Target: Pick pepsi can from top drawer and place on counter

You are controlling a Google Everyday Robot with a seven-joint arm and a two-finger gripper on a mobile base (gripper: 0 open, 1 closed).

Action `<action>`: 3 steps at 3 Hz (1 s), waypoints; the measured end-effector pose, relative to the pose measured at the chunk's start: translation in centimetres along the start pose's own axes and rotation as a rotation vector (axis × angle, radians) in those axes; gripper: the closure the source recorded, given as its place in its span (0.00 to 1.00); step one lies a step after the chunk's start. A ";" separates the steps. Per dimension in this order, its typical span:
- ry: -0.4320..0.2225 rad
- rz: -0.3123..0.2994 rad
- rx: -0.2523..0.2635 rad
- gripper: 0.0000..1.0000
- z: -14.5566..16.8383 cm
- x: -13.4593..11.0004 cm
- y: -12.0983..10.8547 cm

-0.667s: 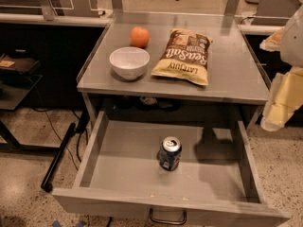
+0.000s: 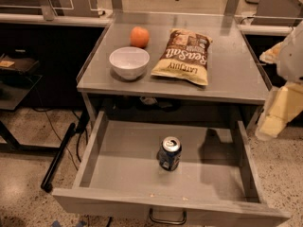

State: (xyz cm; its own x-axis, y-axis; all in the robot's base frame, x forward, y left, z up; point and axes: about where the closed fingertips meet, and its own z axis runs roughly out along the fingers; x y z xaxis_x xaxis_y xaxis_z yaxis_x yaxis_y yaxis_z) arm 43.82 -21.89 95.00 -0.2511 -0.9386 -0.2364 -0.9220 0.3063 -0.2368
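Standing upright on the floor of the pulled-out top drawer [image 2: 123,169], behind its dark loop handle [image 2: 168,217], the pepsi can [image 2: 169,153] shows its silver top and pull tab, slightly right of the drawer's middle and clear of both side walls. The robot's pale end effector [image 2: 278,111] hangs at the frame's right edge, outside the drawer's right wall and higher than the can, well apart from it; it is wide open. Farther back, the grey desk [image 2: 236,74] carries a white bowl [image 2: 129,63], a Sea Salt chip bag [image 2: 182,56] lying flat just beside it, and an orange fruit [image 2: 139,37] behind the bowl. A black side table [image 2: 19,86] stands at left.
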 end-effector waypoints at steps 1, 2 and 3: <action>-0.019 0.028 -0.024 0.00 4.1 0.6 0.6; -0.020 0.028 -0.024 0.00 4.2 0.6 0.6; -0.039 0.051 -0.065 0.00 6.5 0.4 2.4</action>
State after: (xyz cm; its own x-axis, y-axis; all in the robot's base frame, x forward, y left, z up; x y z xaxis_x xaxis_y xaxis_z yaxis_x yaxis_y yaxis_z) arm 43.42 -20.53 88.22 -0.2882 -0.9148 -0.2831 -0.9256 0.3419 -0.1625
